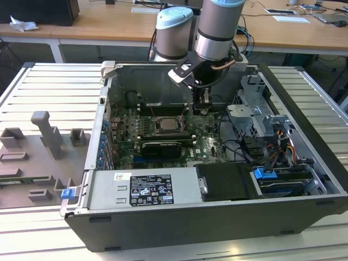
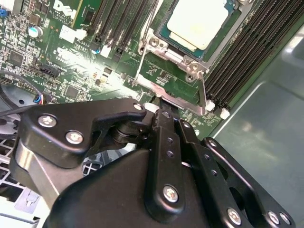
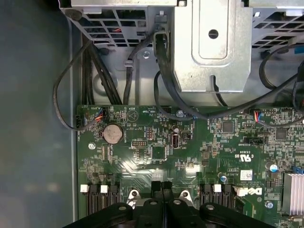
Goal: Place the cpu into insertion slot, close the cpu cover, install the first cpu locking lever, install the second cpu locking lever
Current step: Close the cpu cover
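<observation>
The cpu point(image 2: 199, 21), a pale silver square, lies in the insertion slot point(image 1: 169, 131) in the middle of the green board. The cpu cover point(image 2: 190, 64), a silvery frame, stands open on the socket's side nearest my gripper. A thin metal locking lever point(image 2: 144, 47) runs along one side of the socket, and a second lever point(image 2: 203, 92) along another. My gripper point(image 2: 159, 107) has its black fingers pressed together, with the tips at the middle of the raised cover's outer edge. In the exterior view the gripper point(image 1: 201, 111) hangs to the right of the socket. Nothing shows between the fingers point(image 3: 159, 186).
Black memory slots point(image 2: 251, 52) flank the socket. A metal drive cage point(image 3: 212, 47) with black cables and a coin battery point(image 3: 113, 133) lie beyond the gripper. The case wall point(image 1: 163, 81) stands behind. A grey fixture tray point(image 1: 38, 157) sits outside the case at the exterior view's left.
</observation>
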You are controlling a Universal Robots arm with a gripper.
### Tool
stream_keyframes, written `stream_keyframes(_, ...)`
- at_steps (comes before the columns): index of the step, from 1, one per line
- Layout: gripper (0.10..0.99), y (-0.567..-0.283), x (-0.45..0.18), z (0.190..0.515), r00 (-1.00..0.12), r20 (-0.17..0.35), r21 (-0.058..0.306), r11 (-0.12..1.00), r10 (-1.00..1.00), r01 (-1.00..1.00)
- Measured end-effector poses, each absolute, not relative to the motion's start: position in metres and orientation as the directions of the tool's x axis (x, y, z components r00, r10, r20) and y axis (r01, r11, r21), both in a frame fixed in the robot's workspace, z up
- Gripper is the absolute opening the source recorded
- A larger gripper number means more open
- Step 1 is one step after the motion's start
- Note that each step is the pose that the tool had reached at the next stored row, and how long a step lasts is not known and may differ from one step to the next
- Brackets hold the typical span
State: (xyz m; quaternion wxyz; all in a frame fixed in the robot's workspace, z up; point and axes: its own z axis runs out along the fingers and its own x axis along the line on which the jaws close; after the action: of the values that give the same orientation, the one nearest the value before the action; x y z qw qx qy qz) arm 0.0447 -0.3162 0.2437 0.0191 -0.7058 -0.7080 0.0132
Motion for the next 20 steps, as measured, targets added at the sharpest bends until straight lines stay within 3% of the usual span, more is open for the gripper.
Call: stream_keyframes(20,0.106,-0.316,0.028,0.244,-0.003,0.008,-0.046,0.003,1.0,0.999)
